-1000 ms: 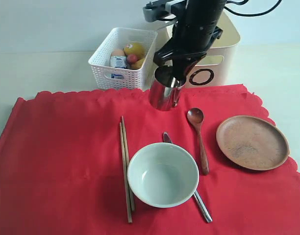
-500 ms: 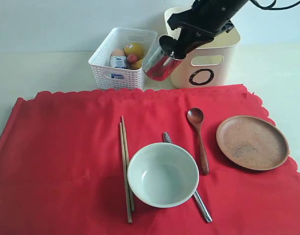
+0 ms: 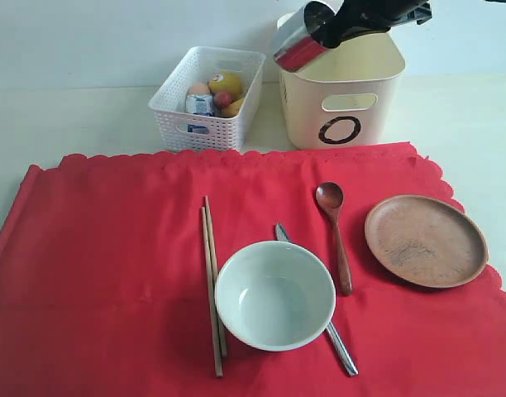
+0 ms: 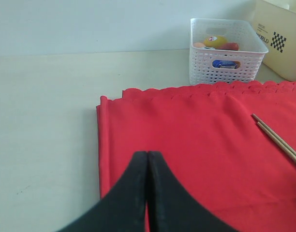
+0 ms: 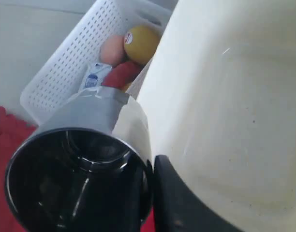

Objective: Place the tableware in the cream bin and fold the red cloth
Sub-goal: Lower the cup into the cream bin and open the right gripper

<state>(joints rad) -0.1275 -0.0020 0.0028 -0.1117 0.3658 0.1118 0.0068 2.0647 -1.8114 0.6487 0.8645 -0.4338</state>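
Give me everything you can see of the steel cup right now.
The steel cup is small, cylindrical and mirror-shiny. It is clear of the red cloth and hangs in the air in the right gripper. It is tilted steeply, base pointing down and left, at the left rim of the cream bin and not yet inside. The right wrist view shows its open mouth, dark and apparently empty, with one finger at the rim.

Your table (image 3: 71,116), pale-topped, holds directly:
- one red cloth (image 3: 112,265), scalloped edges, spread flat across the front;
- one white lattice basket (image 3: 187,136) and one cream bin (image 3: 377,107), side by side just behind the cloth's far edge.
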